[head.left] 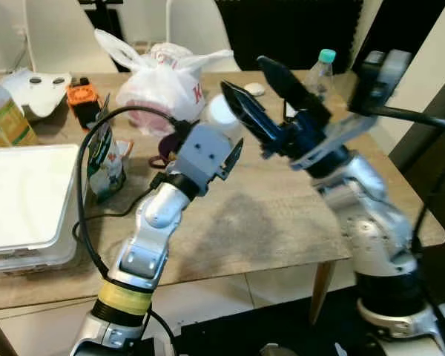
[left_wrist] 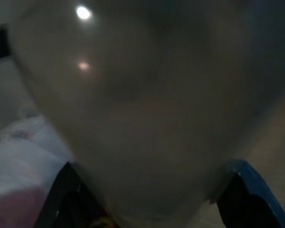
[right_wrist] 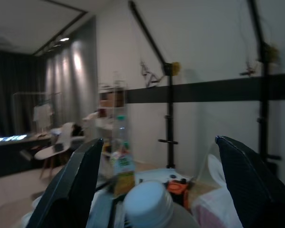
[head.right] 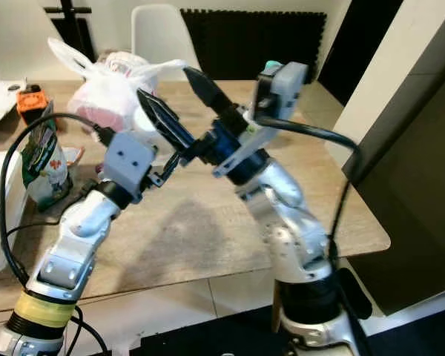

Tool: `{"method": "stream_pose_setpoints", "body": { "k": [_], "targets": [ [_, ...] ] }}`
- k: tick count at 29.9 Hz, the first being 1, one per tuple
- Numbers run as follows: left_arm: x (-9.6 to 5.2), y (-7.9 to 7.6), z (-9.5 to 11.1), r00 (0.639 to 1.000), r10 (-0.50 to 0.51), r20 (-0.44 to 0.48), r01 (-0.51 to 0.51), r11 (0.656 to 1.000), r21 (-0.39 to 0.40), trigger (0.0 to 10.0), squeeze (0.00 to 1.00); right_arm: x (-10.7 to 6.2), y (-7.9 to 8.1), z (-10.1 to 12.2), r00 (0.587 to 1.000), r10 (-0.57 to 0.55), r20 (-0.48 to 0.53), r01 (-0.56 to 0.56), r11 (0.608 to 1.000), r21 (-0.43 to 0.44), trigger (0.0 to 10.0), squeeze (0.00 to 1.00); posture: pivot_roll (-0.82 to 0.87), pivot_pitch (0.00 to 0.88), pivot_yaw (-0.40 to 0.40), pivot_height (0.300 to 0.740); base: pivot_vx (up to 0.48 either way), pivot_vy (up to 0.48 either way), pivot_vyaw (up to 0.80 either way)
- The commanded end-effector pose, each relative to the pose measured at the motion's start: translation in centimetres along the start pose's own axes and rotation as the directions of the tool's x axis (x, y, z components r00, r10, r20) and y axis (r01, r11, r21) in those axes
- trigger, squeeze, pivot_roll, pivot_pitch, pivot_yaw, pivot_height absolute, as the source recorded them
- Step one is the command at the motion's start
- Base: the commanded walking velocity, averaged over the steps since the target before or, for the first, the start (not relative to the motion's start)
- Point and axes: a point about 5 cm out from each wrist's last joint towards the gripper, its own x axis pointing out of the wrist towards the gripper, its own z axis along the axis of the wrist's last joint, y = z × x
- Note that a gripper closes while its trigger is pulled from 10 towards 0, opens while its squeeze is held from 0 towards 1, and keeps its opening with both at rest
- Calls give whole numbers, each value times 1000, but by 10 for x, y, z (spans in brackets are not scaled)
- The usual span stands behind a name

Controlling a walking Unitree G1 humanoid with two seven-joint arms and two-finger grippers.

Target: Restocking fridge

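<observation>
At the wooden table (head.left: 282, 222) a white bottle (head.left: 224, 113) with a white cap is seen just in front of a plastic bag (head.left: 163, 81). The left gripper (head.left: 224, 159) is placed at this bottle. In the left wrist view the pale body of the bottle is seen very close between the two black fingers (left_wrist: 71, 199), so it is judged that the bottle sits between them, but whether they already press on it cannot be told. The right gripper (head.left: 261, 90) is raised over the table with its fingers spread wide, and nothing is held in it; in its wrist view the cap of the bottle is seen just below.

The step in hand is judged to be the taking of the bottle for the fridge. To do it well, the left fingers should hold the middle of the body, not near the cap, and the bottle should be kept upright. The bag behind should not be caught. A clear bottle (head.left: 321, 74) with a green cap stands farther back and should be left untouched for now.
</observation>
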Motion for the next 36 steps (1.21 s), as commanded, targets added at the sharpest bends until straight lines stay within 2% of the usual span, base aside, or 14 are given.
{"method": "stream_pose_setpoints", "body": {
  "k": [1, 2, 3, 4, 6, 8, 10, 11, 12, 15, 28, 32, 33, 36],
  "targets": [
    [-9, 12, 7, 994, -105, 14, 106, 993, -49, 10000, 0, -12, 2, 11, 998, 53, -19, -53, 998, -18, 10000, 0, -15, 45, -94, 740, 0, 0, 0],
    [-9, 12, 7, 994, -105, 14, 106, 993, -49, 10000, 0, -12, 2, 11, 998, 53, -19, -53, 998, -18, 10000, 0, -15, 45, -94, 740, 0, 0, 0],
    [-18, 17, 11, 975, -222, 22, 223, 971, -87, 10000, 0, -20, 3, 15, 994, 88, -66, -91, 995, -45, 10000, 0, -17, 44, -94, 740, 0, 0, 0],
    [-18, 17, 11, 975, -222, 22, 223, 971, -87, 10000, 0, -20, 3, 15, 994, 88, -66, -91, 995, -45, 10000, 0, -17, 44, -94, 740, 0, 0, 0],
    [-28, 19, 19, 929, -368, 47, 371, 917, -150, 10000, 0, -25, 4, 16, 984, 129, -123, -135, 990, -45, 10000, 0, -20, 43, -94, 740, 0, 0, 0],
    [-38, 20, 27, 854, -515, 70, 519, 834, -189, 10000, 0, -30, 6, 13, 961, 193, -197, -200, 980, -16, 10000, 0, -23, 39, -91, 740, 0, 0, 0],
    [-40, 21, 30, 830, -552, 75, 555, 809, -193, 10000, 0, -32, 7, 12, 952, 216, -219, -223, 975, -5, 10000, 0, -21, 36, -90, 740, 0, 0, 0],
    [-41, 22, 34, 803, -590, 85, 594, 779, -202, 10000, 0, -33, 9, 11, 941, 244, -235, -247, 969, 17, 10000, 0, -20, 34, -89, 740, 0, 0, 0],
    [-41, 22, 34, 803, -590, 85, 594, 779, -202, 10000, 0, -33, 9, 11, 941, 244, -235, -247, 969, 17, 10000, 0, -20, 34, -89, 740, 0, 0, 0],
    [-40, 24, 42, 747, -655, 114, 662, 716, -224, 10000, 0, -31, 13, 12, 923, 313, -225, -293, 949, 117, 10000, 0, -15, 31, -91, 740, 0, 0, 0],
    [-33, 11, 28, 645, -763, 29, 751, 628, -204, 10000, 0, -13, 19, -2, 882, 421, -211, -357, 890, 283, 10000, 0, -10, 42, -102, 740, 0, 0, 0],
    [-32, 10, 29, 642, -766, 29, 755, 624, -202, 10000, 0, -13, 21, -6, 876, 425, -226, -356, 888, 289, 10000, 0, -10, 43, -102, 740, 0, 0, 0],
    [-31, 8, 31, 621, -784, 29, 773, 605, -192, 10000, 0, -14, 18, -19, 876, 384, -292, -302, 909, 287, 10000, 0, -4, 50, -104, 740, 0, 0, 0],
    [-33, 4, 32, 595, -803, 25, 792, 582, -184, 10000, 0, -16, 14, -26, 881, 345, -324, -259, 924, 280, 10000, 0, -3, 53, -103, 740, 0, 0, 0]
  ]
}}
